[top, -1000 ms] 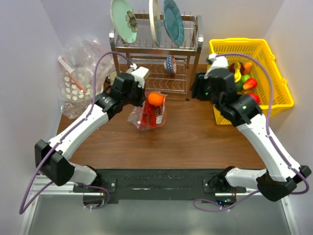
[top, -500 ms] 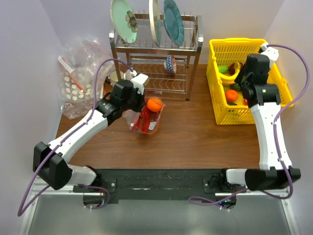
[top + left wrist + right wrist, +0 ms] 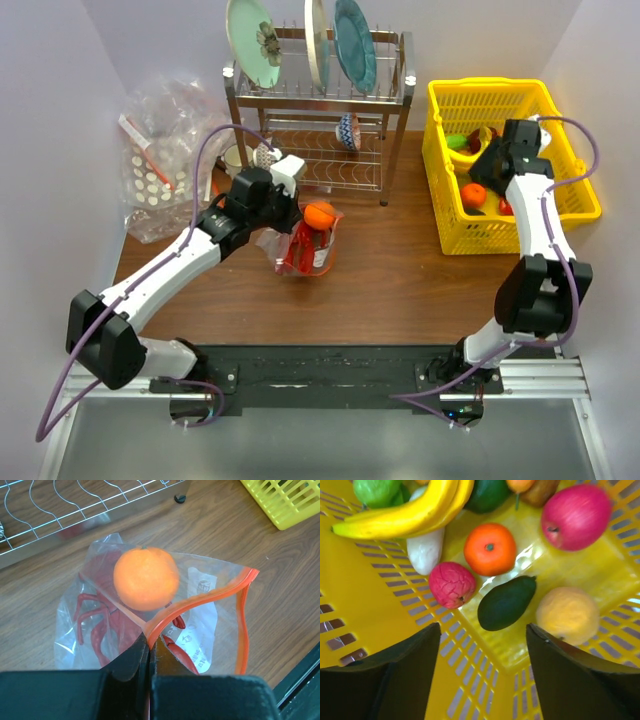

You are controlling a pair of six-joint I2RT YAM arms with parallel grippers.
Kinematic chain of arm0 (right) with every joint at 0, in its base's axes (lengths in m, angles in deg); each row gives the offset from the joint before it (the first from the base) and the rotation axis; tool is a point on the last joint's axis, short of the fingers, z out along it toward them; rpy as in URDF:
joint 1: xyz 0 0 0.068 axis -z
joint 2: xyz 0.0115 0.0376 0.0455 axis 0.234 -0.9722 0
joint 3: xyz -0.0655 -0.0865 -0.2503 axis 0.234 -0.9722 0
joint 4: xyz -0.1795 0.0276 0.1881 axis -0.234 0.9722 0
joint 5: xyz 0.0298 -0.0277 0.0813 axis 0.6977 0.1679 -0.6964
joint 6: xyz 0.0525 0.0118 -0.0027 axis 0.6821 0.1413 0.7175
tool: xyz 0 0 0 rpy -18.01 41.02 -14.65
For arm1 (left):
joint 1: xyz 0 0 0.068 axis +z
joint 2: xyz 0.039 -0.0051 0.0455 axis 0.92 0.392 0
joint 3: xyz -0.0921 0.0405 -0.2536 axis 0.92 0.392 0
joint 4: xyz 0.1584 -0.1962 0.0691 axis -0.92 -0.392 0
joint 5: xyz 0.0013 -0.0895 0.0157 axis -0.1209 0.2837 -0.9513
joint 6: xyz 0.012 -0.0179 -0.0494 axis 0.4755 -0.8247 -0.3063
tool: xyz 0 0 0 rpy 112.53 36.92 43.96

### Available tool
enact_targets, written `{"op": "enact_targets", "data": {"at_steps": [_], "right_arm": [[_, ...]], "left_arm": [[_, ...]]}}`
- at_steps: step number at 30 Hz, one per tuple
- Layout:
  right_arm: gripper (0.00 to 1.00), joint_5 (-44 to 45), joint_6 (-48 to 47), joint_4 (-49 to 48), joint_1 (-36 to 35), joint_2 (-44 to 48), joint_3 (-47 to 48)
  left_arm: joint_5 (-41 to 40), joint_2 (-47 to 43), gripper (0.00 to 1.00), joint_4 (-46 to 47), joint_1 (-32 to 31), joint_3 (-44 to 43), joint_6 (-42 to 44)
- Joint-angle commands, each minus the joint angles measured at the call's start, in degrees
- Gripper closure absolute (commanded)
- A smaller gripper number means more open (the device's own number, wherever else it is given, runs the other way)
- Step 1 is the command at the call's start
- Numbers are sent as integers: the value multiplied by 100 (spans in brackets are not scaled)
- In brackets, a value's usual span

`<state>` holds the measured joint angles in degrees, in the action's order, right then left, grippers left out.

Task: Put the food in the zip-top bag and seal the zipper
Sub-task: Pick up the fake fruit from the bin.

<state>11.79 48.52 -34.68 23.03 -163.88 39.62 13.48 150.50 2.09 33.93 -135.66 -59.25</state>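
Spreading wider over the basket [image 3: 490, 86], empty right pincer [image 3: 482, 630]; left pincer [image 3: 150, 644] clamped on zip-top bag [image 3: 220, 607].

zip-top bag [image 3: 220, 605], holding lobster [image 3: 95, 625] and apparently orange [image 3: 146, 578], lies before the rack [image 3: 318, 150], basket [image 3: 487, 86] well right.

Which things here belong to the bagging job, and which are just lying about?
Job: bag, pinched at its zipper by the shut left fingers; orange and lobster in it; open right fingers above the basket.
Lying about: dish rack, plates, heap of dotted bags.
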Motion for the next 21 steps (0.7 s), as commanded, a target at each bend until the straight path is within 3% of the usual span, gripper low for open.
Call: {"op": "enact_targets", "data": {"at_steps": [1,4,9,21], "right_arm": [[23,-515,251,-635,8,-179,-241],[21,-620,260,-750,17,-469,-241],[8,-559,672,-811,105,-698,-495],[15,-620,1718,-1040,307,-1524,-927]], "left_arm": [[-24,-255,100,440,39,-31,-31],[-41,-255,100,431,47,-22,-31],[-77,-220,100,449,47,-13,-22],[-129,-176,100,431,65,-22,4]]}}
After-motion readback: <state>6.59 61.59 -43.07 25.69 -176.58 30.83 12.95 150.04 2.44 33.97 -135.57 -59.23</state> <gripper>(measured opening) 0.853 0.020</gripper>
